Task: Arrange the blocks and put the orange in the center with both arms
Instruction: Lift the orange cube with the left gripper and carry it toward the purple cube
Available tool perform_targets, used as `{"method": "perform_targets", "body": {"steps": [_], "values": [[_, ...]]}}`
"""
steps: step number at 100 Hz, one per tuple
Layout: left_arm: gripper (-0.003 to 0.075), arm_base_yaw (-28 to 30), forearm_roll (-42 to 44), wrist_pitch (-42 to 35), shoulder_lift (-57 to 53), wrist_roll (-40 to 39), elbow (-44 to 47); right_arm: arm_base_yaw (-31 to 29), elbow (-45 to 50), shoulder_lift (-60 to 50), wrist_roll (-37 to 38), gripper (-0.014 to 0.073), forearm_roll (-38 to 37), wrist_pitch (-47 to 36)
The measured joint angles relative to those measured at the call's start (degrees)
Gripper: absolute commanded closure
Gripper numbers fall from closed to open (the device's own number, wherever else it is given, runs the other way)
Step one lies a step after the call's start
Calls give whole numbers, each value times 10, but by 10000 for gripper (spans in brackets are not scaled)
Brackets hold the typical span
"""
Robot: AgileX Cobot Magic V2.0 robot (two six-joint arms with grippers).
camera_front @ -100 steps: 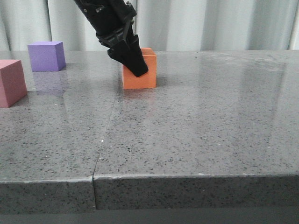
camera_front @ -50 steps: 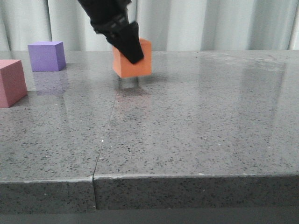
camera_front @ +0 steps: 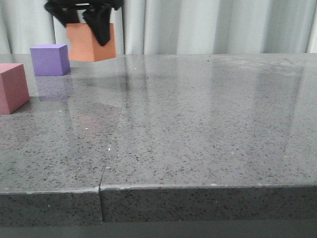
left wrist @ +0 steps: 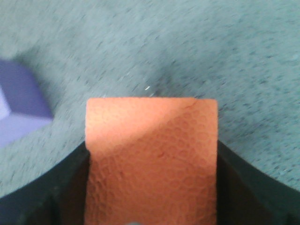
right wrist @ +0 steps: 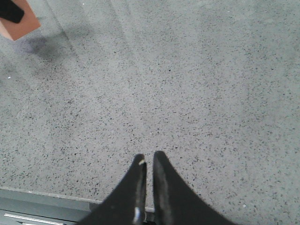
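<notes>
Front view showed the grey stone table [camera_front: 198,124] spanning the scene. Above it, the left gripper [camera_front: 91,22] held the orange cube [camera_front: 86,44] clamped between its jaws, lifted clear of the surface. Beside the jaws sat the purple cube [camera_front: 48,59], and farther off the pink cube [camera_front: 12,87]. The right gripper [right wrist: 149,161] hung over bare table, fingers nearly touching, empty.

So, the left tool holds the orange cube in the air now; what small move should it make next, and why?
Probably carry it further left before lowering it gently. The left tool grips the orange cube clear above the table, beside the purple cube, with the pink cube nearer the front. It is not yet centred between them.
</notes>
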Motion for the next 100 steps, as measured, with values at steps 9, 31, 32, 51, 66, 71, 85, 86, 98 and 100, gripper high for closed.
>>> {"method": "perform_targets", "body": {"steps": [9, 31, 32, 51, 66, 71, 85, 86, 98, 100], "values": [[437, 19, 1, 25, -2, -14, 0, 0, 0, 0, 0, 537, 0, 0], [437, 64, 1, 54, -4, -21, 0, 0, 0, 0, 0, 537, 0, 0], [437, 66, 1, 56, -5, -21, 0, 0, 0, 0, 0, 537, 0, 0], [437, 98, 1, 64, -11, -30, 0, 0, 0, 0, 0, 537, 0, 0], [437, 117, 2, 70, -15, -54, 21, 0, 0, 0, 0, 537, 0, 0], [437, 124, 2, 66, -15, -64, 31, 0, 0, 0, 0, 537, 0, 0], [437, 131, 4, 39, -15, -91, 54, 0, 0, 0, 0, 537, 0, 0], [437, 131, 4, 37, -15, -94, 54, 0, 0, 0, 0, 537, 0, 0], [437, 132, 5, 14, -15, -109, 66, 0, 0, 0, 0, 537, -1, 0], [437, 132, 5, 11, -15, -112, 66, 0, 0, 0, 0, 537, -1, 0]]}}
